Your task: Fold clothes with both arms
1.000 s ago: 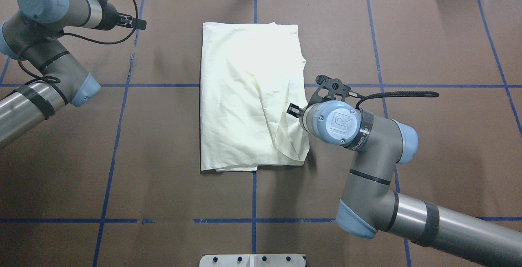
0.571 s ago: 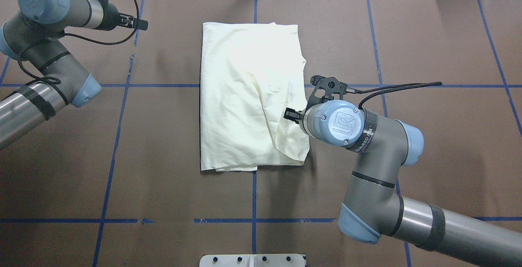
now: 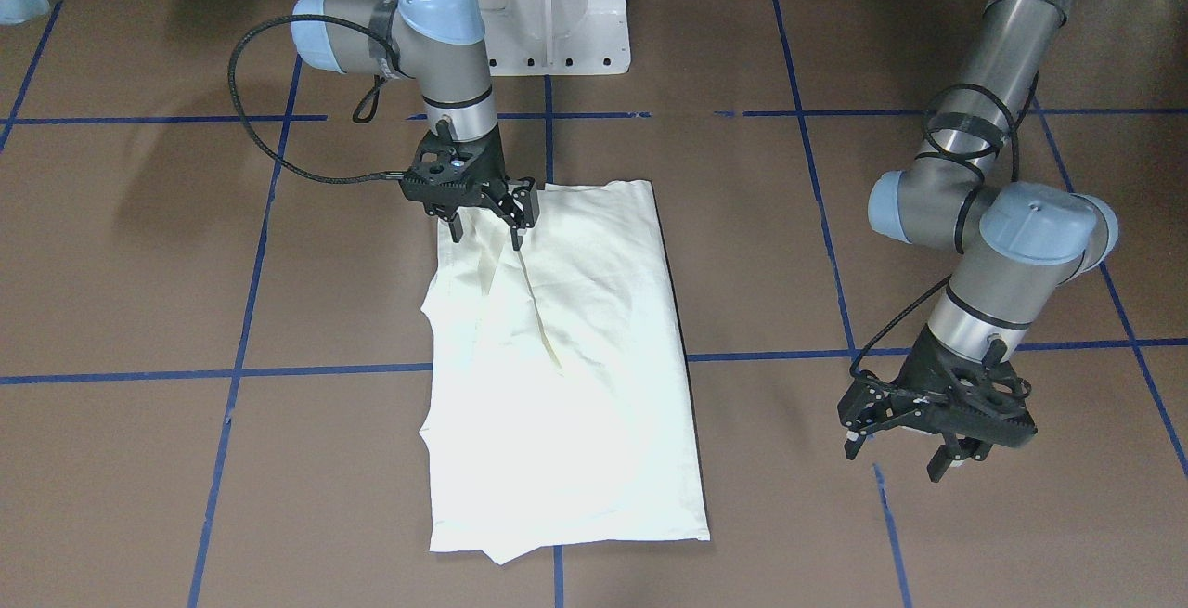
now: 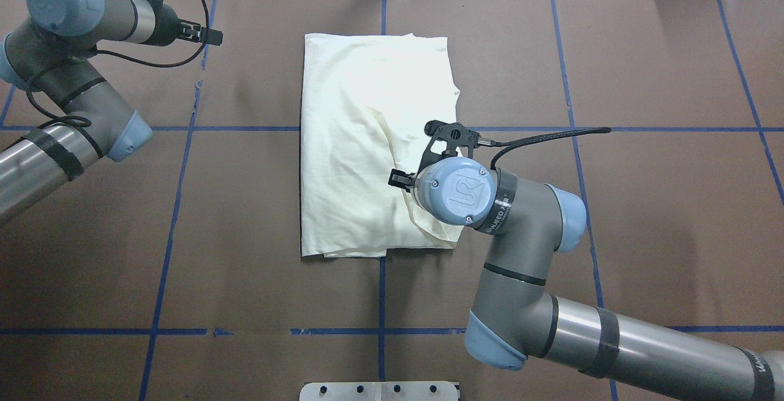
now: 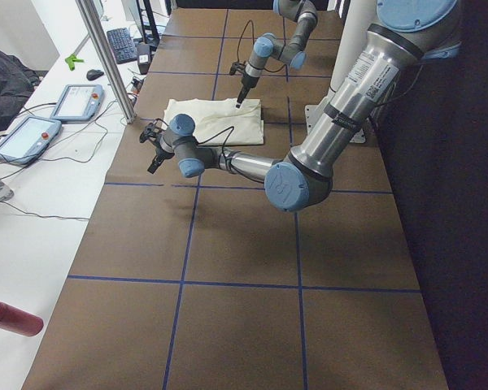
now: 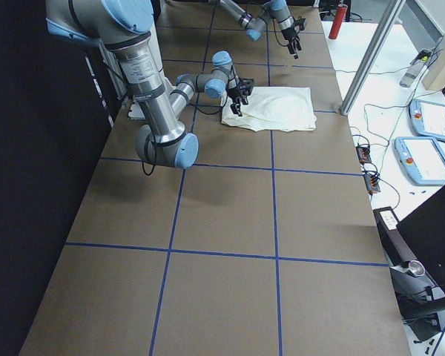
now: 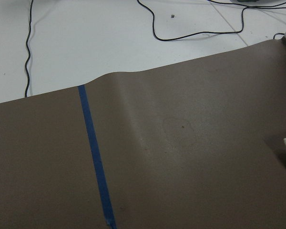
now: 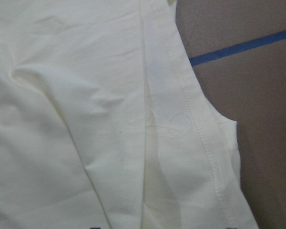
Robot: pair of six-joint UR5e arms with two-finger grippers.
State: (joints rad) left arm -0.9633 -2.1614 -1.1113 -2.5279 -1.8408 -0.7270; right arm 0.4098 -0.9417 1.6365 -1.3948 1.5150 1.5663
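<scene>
Beyond shirt [image 5: 213, 114]: pole [image 5: 106, 58], tablets [image 5: 83, 101], keyboard [image 5: 124, 45]

A brown matte table cover [image 4: 257, 217] crossed by blue tape lines [image 4: 92, 331] fills the overhead view under even, bright light. In the exterior left view, a white bench [image 5: 41, 252] runs down the left side. It carries two grey-framed pendant tablets [image 5: 76, 101], a black keyboard [image 5: 124, 45] near the top and a red cylinder [image 5: 12, 317] at lower left. A silver metal post [image 5: 106, 57] rises at upper left.
</scene>
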